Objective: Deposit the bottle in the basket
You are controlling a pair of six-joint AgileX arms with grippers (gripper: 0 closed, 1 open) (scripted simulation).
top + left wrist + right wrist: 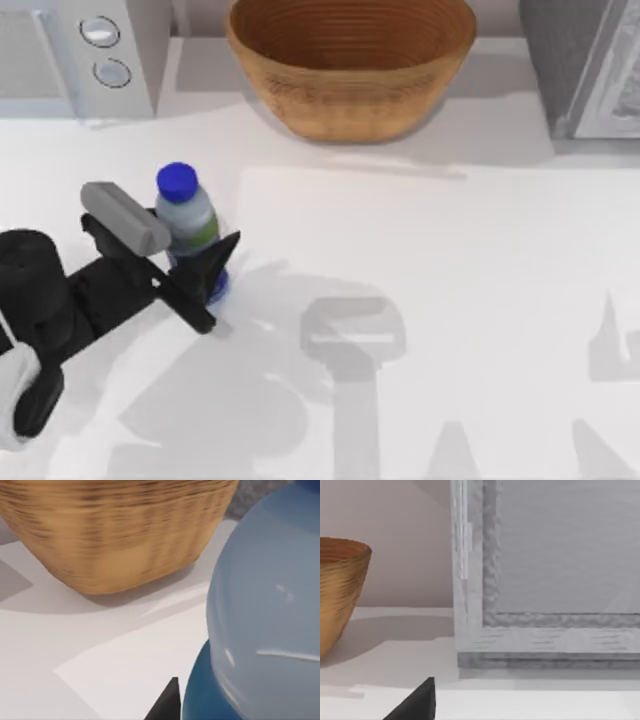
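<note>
The left gripper [195, 265] is at the bottle [190, 228], low on the counter [420, 300] toward its left side. One dark finger [215, 262] lies against the bottle's blue lower part on the side nearer the middle of the counter; the other is hidden behind the bottle and the grey wrist block [125, 217]. The fingers bracket the bottle, but I cannot tell whether they are already pressed on it or still a little apart. The bottle stands roughly upright between them, blue cap [177, 179] clear above the fingers. In the left wrist view the bottle [265, 620] sits right up against the camera, with one fingertip [167, 702] just beside its blue base, and the basket [115, 530] lies beyond the fingers, well apart.

The step in hand looks like the grasp: bottle framed, not yet lifted, base apparently still on the counter. The basket [350, 60] stands at the far edge, ahead of the fingers and off toward the right.

Next, I judge, the fingers need a firm hold low on the bottle, then a lift high enough for the base to pass the basket's rim, then a carry forward over the bowl before release.

The right arm is parked off to the right; its wrist view shows a fingertip [420, 702] near a grey appliance [545, 580].
</note>
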